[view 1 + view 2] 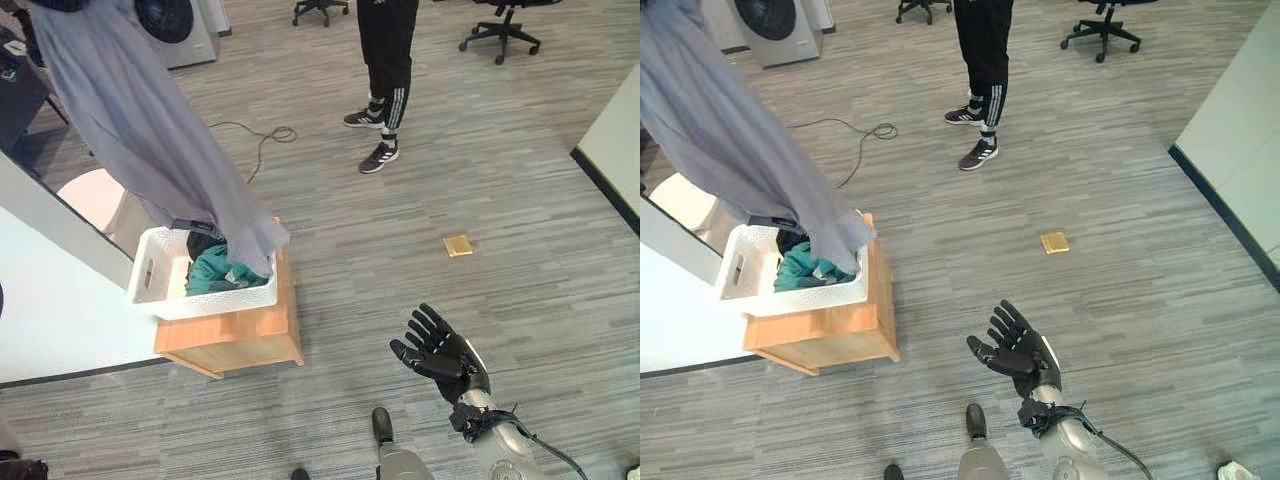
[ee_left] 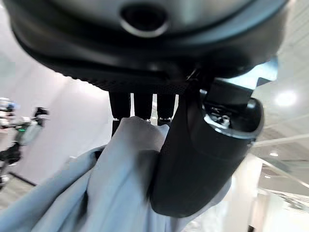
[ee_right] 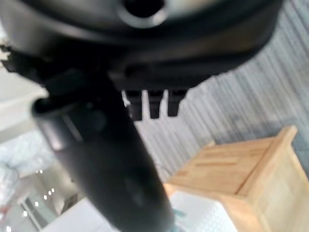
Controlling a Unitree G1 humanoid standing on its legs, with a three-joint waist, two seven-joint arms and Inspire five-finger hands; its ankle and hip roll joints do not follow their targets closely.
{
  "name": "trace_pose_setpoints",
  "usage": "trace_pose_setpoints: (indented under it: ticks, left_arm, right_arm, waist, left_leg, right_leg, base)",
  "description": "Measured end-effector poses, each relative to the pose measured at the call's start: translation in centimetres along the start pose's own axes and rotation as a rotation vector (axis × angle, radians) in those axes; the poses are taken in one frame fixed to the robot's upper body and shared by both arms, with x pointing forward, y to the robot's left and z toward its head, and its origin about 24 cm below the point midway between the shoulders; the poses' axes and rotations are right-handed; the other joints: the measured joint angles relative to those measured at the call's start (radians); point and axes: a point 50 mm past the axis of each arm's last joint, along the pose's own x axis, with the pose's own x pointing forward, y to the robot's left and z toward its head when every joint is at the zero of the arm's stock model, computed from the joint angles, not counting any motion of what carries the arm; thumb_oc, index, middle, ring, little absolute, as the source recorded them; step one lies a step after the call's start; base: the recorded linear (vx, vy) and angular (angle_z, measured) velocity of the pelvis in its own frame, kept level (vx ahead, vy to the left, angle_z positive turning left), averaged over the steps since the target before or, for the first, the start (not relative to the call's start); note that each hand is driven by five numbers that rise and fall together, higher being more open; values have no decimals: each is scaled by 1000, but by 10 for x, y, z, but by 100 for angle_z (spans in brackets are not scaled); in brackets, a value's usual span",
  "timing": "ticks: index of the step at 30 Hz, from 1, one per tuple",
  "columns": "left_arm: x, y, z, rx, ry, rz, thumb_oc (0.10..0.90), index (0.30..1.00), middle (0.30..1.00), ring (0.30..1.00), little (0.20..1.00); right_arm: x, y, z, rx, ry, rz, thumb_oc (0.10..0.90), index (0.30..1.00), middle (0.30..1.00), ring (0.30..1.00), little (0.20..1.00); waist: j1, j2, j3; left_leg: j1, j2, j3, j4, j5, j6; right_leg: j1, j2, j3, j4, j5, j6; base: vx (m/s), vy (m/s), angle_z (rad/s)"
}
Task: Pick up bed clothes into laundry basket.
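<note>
Grey wood-grain plank floor spreads under everything, with a low white wall running along the robot's left side. Hanging over it is a long pale grey-blue bed sheet, which falls from the upper left corner of the head views down to the basket, its lower end draped over the basket's far right corner. In the left wrist view the left robot hand is clenched on the sheet's top, thumb pressed over the bunched cloth and fingers curled behind it, so the cloth hangs from that robot hand high above the basket.

A low light wooden box stand sits on the floor against the wall and carries the white perforated plastic laundry basket; crumpled teal and dark clothes lie inside it.

Beyond, a person in black trousers with white side stripes and dark trainers stands on the floor.

The right robot hand hovers high over the floor, well apart from basket and sheet, fingers spread and released, holding nothing.

A small tan square tile lies on the floor between it and the person.
</note>
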Motion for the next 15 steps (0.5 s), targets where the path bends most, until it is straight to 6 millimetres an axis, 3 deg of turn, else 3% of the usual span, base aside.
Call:
trace_pose_setpoints:
  ticks: [7,12,15]
  left_arm:
    - [-3,7,-14,-13,66,36,400,300,300,300,300]
    - [-8,-3,-29,24,109,23,400,300,300,300,300]
    - [-9,-5,-32,68,127,16,400,300,300,300,300]
  right_arm:
    - [0,0,0,-5,3,2,800,900,900,900,900]
    - [3,2,2,-27,-4,12,800,900,900,900,900]
    - [4,4,2,-30,-4,19,800,900,900,900,900]
  waist:
    - [2,-17,5]
    - [0,-29,7]
    - [0,-52,14]
  left_leg:
    - [-1,13,21,0,-1,-2]
    - [-1,18,20,0,-1,-2]
    - [-8,17,22,0,0,-3]
  right_leg:
    - [-10,17,15,0,10,-11]
    - [-12,23,14,0,13,-15]
    - [-21,22,18,0,14,-14]
  base:
    - [31,0,-10]
    - [-8,0,0]
    - [-21,-2,-2]
